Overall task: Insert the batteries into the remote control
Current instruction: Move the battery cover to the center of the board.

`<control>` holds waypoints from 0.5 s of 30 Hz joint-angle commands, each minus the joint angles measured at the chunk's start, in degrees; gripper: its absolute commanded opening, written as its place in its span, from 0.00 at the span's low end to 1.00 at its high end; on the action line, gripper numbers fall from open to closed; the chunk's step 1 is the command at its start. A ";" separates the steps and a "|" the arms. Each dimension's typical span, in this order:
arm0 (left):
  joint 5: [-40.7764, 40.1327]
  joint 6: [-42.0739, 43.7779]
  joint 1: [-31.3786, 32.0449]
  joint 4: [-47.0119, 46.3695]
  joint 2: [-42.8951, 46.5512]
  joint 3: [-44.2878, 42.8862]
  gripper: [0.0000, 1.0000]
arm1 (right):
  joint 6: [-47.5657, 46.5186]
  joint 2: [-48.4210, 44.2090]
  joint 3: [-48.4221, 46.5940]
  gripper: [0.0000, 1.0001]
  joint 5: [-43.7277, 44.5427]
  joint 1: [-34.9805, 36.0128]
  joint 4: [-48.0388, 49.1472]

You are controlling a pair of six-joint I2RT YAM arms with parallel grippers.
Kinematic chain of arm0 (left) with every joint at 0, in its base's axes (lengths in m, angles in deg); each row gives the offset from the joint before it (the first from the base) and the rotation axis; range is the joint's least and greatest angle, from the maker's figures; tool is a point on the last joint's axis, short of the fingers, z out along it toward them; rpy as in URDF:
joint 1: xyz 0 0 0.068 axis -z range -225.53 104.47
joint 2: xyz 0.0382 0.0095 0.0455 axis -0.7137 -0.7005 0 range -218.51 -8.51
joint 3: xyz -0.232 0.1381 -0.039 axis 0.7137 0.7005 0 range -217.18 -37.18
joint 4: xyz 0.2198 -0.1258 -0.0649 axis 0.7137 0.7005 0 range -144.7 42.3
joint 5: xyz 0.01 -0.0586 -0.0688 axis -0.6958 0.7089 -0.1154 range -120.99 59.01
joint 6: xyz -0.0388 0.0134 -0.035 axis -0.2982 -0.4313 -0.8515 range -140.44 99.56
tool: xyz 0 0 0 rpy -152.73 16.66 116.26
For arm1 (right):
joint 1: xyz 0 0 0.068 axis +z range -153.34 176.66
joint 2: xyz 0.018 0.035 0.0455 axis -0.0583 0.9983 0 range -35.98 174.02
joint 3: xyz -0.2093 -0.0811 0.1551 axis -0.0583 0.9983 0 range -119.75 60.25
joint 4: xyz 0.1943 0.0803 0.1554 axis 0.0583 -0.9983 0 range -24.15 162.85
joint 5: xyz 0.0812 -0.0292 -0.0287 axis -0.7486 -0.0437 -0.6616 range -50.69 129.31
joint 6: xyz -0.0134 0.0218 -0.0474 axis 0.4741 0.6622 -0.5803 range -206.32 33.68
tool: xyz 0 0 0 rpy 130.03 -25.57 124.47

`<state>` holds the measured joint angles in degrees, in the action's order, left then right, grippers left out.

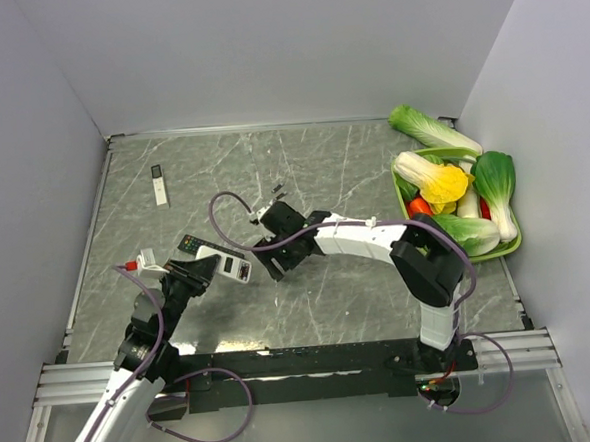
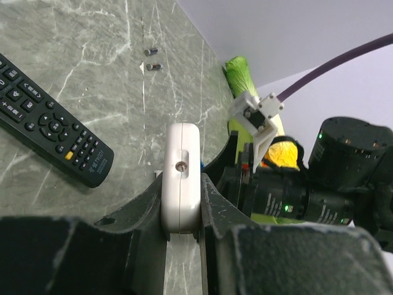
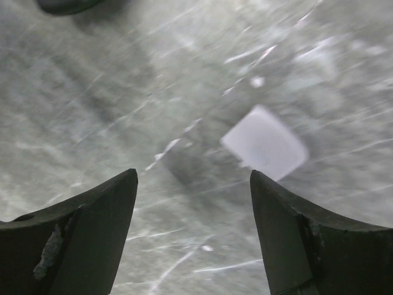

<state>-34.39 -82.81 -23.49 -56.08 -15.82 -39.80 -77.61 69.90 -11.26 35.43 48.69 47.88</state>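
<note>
My left gripper (image 2: 182, 216) is shut on the edge of a white remote (image 2: 181, 166) and holds it well above the table; in the top view the gripper (image 1: 207, 263) and the remote (image 1: 234, 267) are at the near left. A black remote (image 2: 52, 126) lies beside it, also in the top view (image 1: 187, 246). Two tiny batteries (image 2: 151, 59) lie further back, small in the top view (image 1: 276, 192). My right gripper (image 3: 192, 178) is open and empty above the bare table, near a small white rectangular piece (image 3: 265, 142). In the top view it (image 1: 274, 265) hovers right of the held remote.
A second white remote (image 1: 160, 184) lies at the far left. A green basket (image 1: 507, 246) full of toy vegetables stands at the right edge. My right arm (image 1: 361, 239) stretches across the middle of the marble table.
</note>
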 commanded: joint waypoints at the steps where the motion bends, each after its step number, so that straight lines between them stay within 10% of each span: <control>1: -0.65 0.85 -0.07 -0.37 0.81 -2.66 0.01 | -7.46 -0.34 -5.13 0.79 3.79 -2.80 0.19; 15: -0.38 1.37 -0.07 -0.10 1.34 -2.93 0.01 | -12.75 5.47 -5.93 0.80 -5.25 -5.54 1.32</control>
<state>-34.52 -82.09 -23.49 -54.07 -14.96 -40.32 -88.12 74.86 -18.08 34.20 43.23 47.98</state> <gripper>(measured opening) 0.253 0.792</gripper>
